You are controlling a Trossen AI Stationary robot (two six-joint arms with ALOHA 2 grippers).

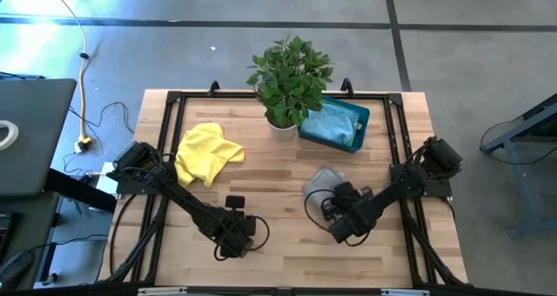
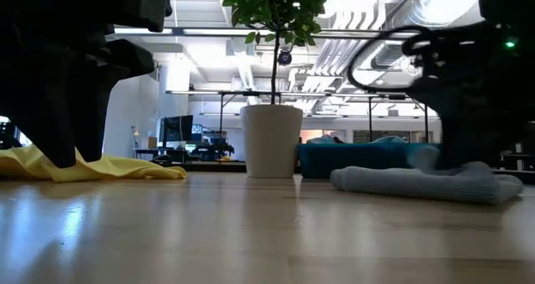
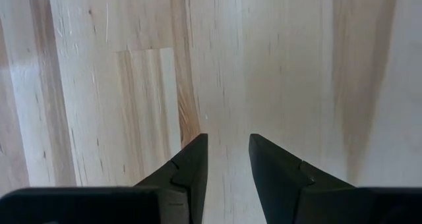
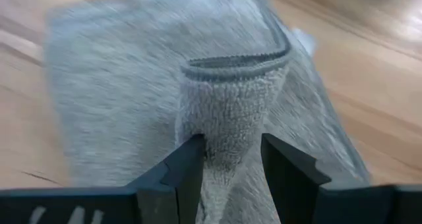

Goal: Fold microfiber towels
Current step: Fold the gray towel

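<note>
Right wrist view: right gripper fingers clamp grey towel corner, cloth stretching ahead; left gripper fingers apart, empty.

Left claw slightly parted, low over the near table; right claw partly open

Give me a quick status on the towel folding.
Right gripper pinching a fold of the grey towel. Left gripper open over bare table, empty. Yellow towel unfolded. Nothing blocking.
</note>
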